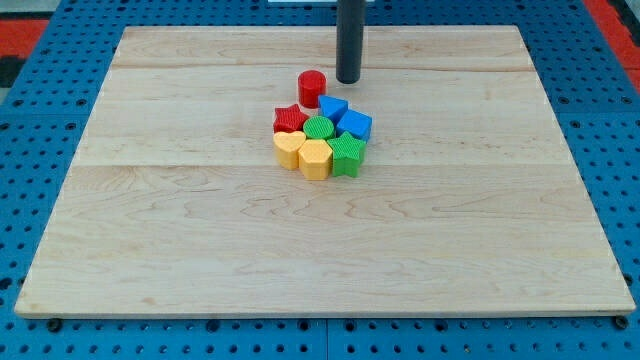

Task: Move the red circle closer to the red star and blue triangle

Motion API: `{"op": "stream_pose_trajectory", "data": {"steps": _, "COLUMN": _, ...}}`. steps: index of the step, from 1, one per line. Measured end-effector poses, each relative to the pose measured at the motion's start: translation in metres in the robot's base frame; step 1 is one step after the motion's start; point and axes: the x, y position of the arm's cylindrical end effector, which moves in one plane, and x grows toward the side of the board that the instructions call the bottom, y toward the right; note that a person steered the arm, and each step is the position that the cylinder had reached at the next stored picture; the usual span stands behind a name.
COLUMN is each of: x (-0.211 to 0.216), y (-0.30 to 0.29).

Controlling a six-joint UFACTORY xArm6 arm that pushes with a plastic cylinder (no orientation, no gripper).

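Note:
The red circle point(312, 87) stands just above a tight cluster of blocks near the board's middle. The red star point(289, 119) is at the cluster's upper left, close below the circle. A blue triangle-like block point(333, 108) sits right below the circle, almost touching it, with another blue block point(354, 124) to its lower right. My tip point(348, 79) rests on the board just right of the red circle, a small gap between them.
The cluster also holds a green circle point(319, 127), a green block point(347, 156), a yellow block point(288, 148) and a yellow block point(315, 159). The wooden board point(150, 220) lies on a blue pegboard surface.

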Motion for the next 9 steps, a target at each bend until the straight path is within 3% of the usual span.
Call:
{"op": "stream_pose_trajectory", "data": {"steps": 5, "x": 0.007, "y": -0.041}}
{"op": "stream_pose_trajectory", "data": {"steps": 7, "x": 0.007, "y": -0.020}}
{"op": "stream_pose_trajectory", "data": {"steps": 9, "x": -0.023, "y": -0.022}}
